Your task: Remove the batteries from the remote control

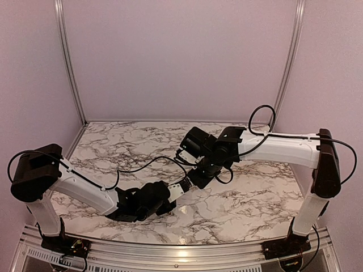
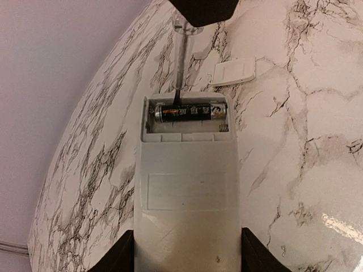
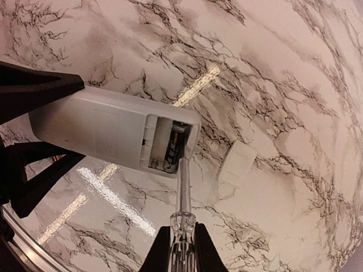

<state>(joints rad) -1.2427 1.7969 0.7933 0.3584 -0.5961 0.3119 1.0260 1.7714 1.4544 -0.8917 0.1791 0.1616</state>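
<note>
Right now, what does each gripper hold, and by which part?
The left gripper holds the remote control by the end away from its open battery compartment. The right gripper holds a thin rod by its clear handle.

Top cam: high behind the arm bases, looking down over the table. Left wrist cam: close, along the remote. Right wrist cam: close, along the rod, from the opposite end. Wrist views share remote's open end, loose cover.

No legible text anywhere; battery label print too blurred
</note>
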